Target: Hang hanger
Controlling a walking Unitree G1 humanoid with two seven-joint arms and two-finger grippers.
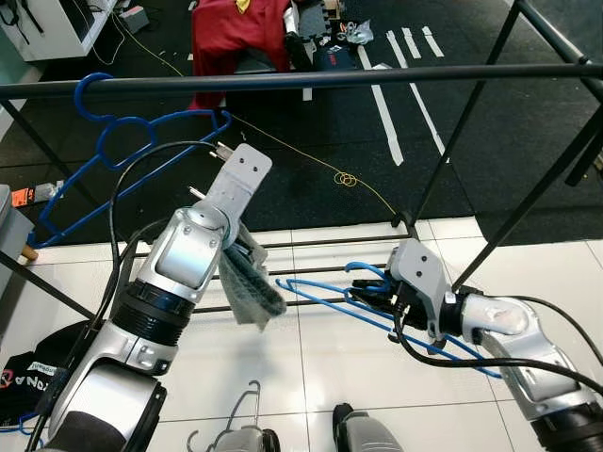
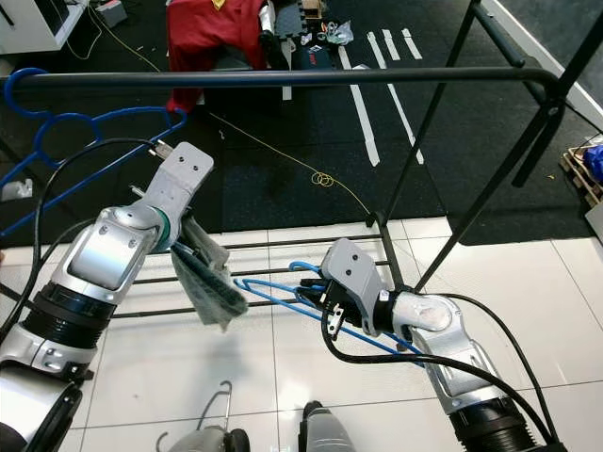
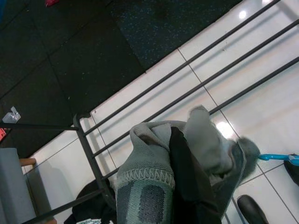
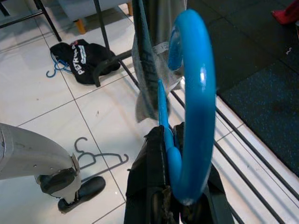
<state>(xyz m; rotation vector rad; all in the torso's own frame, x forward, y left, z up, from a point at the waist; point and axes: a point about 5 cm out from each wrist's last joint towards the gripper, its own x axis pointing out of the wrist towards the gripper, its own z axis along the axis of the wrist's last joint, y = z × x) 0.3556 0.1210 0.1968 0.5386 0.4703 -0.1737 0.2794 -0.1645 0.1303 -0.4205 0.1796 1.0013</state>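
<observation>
right gripper (image 4: 175,196) is seen clamped on the base of the hook of a blue plastic hanger (image 1: 325,294), held low over the white tiled floor (image 1: 311,358), well below the black top rail (image 1: 311,79) of the clothes rack. the hanger is roughly upright, hook up; judged not yet raised for hanging. left gripper (image 3: 187,186) is closed on a grey knitted cloth (image 1: 247,287), which dangles just beside the hanger. a second blue hanger (image 1: 122,141) is already hooked on the rail, at its left end.
</observation>
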